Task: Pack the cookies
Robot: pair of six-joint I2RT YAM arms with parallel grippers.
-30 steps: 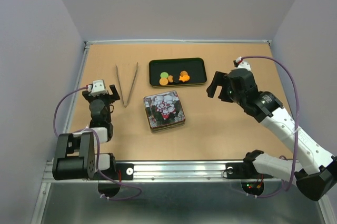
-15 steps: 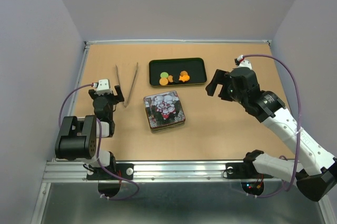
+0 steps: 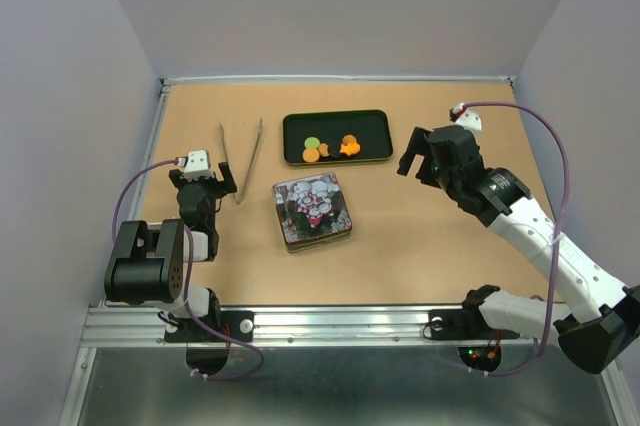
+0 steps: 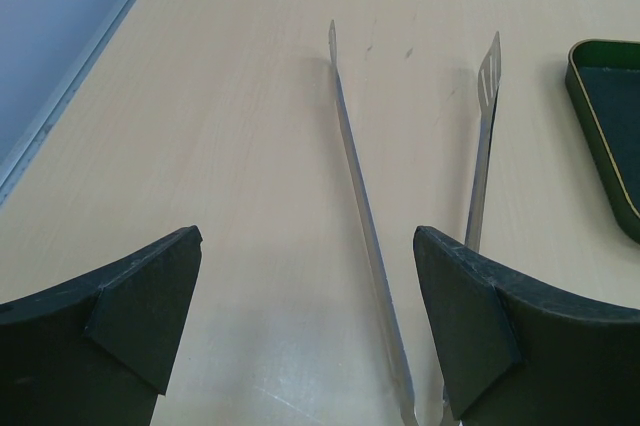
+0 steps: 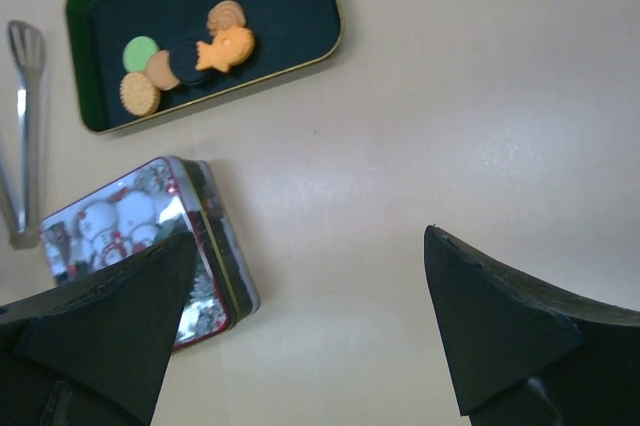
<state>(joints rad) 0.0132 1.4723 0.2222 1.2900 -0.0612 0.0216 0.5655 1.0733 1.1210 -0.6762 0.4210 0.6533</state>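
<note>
Cookies (image 3: 325, 149) in tray (image 3: 372, 122), tin (image 3: 312, 210) nearby, tongs (image 4: 365, 226) beside, left fingers (image 4: 140, 316) apart, right fingers (image 5: 500, 331) apart

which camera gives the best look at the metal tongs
The left wrist view: the long silver metal tongs lie close ahead, both arms and a slotted tip large and sharp. The top external view shows them whole but small; the right wrist view catches only part at its left edge.
</note>
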